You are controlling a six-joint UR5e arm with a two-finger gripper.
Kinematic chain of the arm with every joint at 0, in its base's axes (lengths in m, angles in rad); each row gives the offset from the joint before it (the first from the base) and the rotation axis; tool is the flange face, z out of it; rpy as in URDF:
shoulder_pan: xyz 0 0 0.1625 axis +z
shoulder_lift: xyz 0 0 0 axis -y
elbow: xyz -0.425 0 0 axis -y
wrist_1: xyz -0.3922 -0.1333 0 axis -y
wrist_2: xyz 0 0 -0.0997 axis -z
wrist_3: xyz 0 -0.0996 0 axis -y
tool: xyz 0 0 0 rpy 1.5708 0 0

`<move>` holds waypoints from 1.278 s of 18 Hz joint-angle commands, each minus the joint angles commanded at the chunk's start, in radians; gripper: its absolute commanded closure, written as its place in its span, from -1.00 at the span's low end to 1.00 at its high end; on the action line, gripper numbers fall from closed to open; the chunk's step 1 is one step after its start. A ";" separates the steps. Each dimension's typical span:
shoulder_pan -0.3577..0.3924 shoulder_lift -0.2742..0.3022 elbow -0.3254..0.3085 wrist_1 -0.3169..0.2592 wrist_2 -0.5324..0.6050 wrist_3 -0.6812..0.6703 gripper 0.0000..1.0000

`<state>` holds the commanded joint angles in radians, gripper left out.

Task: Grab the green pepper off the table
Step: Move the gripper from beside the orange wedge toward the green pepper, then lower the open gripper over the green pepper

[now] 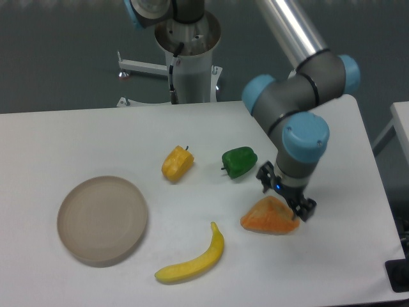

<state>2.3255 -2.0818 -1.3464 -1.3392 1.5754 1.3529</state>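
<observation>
Pepper lies apart from the tool

Pepper first: the green pepper sits on the white table, a little right of the middle, its stem pointing toward 8 o'clock. From the pepper, the tool lies toward 4 o'clock, near but apart from it, and holds nothing. Its two fingers show a gap between them; how wide they stand I cannot tell. The tool hangs just over the upper edge of an orange wedge. A yellow pepper lies at the green pepper's 9 o'clock, a banana toward 7 o'clock, and a round beige plate far off toward 8 o'clock.
</observation>
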 joint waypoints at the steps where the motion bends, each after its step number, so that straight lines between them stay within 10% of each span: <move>1: 0.000 0.020 -0.035 0.006 0.000 0.021 -1.00; 11: 0.006 0.143 -0.244 0.008 -0.002 0.084 -1.00; 23: -0.002 0.141 -0.269 0.070 0.000 0.086 -1.00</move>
<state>2.3240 -1.9405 -1.6152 -1.2687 1.5754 1.4389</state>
